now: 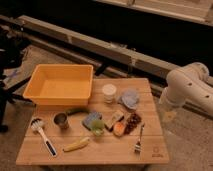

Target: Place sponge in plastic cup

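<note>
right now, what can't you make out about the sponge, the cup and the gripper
- sponge: camera view, near corner hidden behind the plastic cup; touching or not, unclear.
- plastic cup: inside too small to see.
- gripper: hangs beside the table's right edge, too faint against the floor to trace.
- arm: cut off by the right frame edge.

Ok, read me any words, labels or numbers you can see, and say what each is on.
No text here can be read.
Small dark mark near the front right corner of the wooden table: too blurred to read.
The claw hangs beside the table's right edge; no lettering shows on it.
</note>
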Motion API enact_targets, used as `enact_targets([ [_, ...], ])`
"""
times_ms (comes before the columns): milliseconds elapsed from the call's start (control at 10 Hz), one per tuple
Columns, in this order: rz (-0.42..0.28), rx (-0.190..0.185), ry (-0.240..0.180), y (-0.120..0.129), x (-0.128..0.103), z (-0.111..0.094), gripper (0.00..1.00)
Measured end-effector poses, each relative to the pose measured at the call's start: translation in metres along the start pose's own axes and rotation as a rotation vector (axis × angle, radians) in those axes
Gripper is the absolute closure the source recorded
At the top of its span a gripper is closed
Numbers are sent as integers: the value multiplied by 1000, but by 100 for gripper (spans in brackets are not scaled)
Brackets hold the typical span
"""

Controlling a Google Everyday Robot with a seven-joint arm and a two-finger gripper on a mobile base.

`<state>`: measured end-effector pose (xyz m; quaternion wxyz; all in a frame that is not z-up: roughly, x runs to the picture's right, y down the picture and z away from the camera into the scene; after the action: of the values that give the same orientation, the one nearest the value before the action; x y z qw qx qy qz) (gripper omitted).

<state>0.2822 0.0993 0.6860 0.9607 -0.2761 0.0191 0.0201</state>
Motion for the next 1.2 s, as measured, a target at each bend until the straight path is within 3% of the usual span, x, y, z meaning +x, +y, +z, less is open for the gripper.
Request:
enact_targets([
  [1200, -7, 0, -10, 0, -1, 0, 35],
])
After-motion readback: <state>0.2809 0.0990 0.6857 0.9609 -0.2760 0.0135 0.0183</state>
